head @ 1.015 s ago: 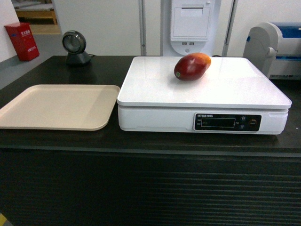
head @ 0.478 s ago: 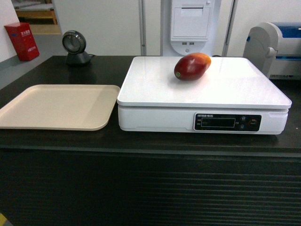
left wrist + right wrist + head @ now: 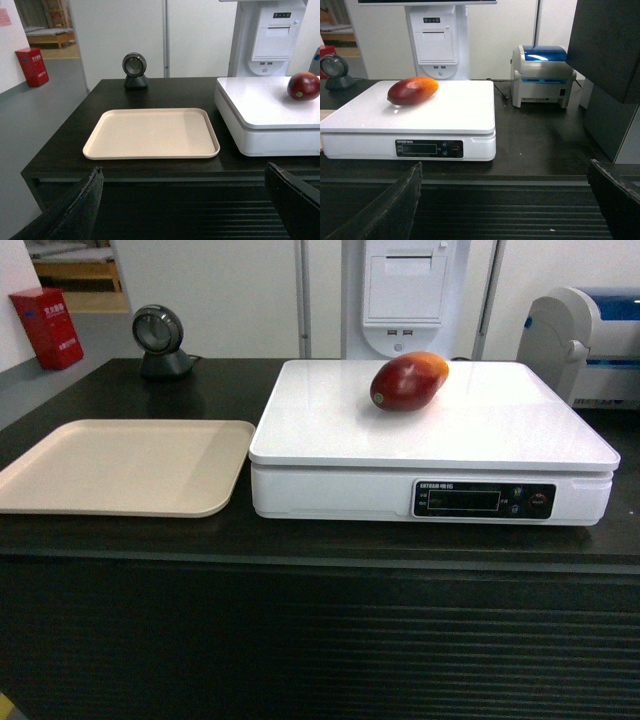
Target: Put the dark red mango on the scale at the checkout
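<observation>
here, glossy oval dark red mango rests on smooth flat scale; both hands spread wide, empty.

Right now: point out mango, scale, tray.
mango [image 3: 408, 381], head view, middle of red skin.
scale [image 3: 520, 430], head view, bare white platform.
tray [image 3: 150, 134], left wrist view, flat centre.

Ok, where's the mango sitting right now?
In the head view the mango lies on the white scale, toward the back of its platform and near the middle, right of the beige tray.
</observation>
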Robot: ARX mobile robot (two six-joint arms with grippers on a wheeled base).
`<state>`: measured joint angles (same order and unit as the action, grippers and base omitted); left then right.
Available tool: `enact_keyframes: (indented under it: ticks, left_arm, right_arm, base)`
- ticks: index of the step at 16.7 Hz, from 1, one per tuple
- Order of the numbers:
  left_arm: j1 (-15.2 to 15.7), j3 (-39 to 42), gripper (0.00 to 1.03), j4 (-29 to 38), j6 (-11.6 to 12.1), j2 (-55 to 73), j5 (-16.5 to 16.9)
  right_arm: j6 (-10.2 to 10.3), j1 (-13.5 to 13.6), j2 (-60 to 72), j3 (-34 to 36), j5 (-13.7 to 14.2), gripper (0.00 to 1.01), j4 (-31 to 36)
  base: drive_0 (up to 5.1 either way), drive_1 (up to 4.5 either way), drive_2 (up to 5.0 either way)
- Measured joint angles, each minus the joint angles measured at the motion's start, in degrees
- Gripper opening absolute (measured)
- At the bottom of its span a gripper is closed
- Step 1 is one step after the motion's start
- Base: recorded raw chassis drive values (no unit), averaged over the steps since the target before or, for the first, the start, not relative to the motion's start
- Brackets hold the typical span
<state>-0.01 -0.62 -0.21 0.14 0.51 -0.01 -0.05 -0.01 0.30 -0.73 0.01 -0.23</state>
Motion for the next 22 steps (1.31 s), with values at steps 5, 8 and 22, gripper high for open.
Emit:
enact_keyframes:
  ticks: [5, 8, 22]
  left_arm:
    - [0.0, 0.0, 0.98, 0.2, 0.0, 0.0, 0.0]
    - [0.0, 0.0, 0.98, 0.1, 0.0, 0.0, 0.0]
    - [0.0, 0.0, 0.98, 0.0, 0.0, 0.0, 0.0]
  right_arm:
    - [0.0, 0.0, 0.0, 0.0, 0.0, 0.98, 0.2]
    - [0.0, 0.0, 0.0, 0.0, 0.0, 0.98, 0.1]
    - [0.0, 0.0, 0.0, 0.0, 0.0, 0.98, 0.0]
  base:
    - [0.0, 0.00, 0.0]
    - [0.0, 0.00, 0.0]
    - [0.0, 0.00, 0.0]
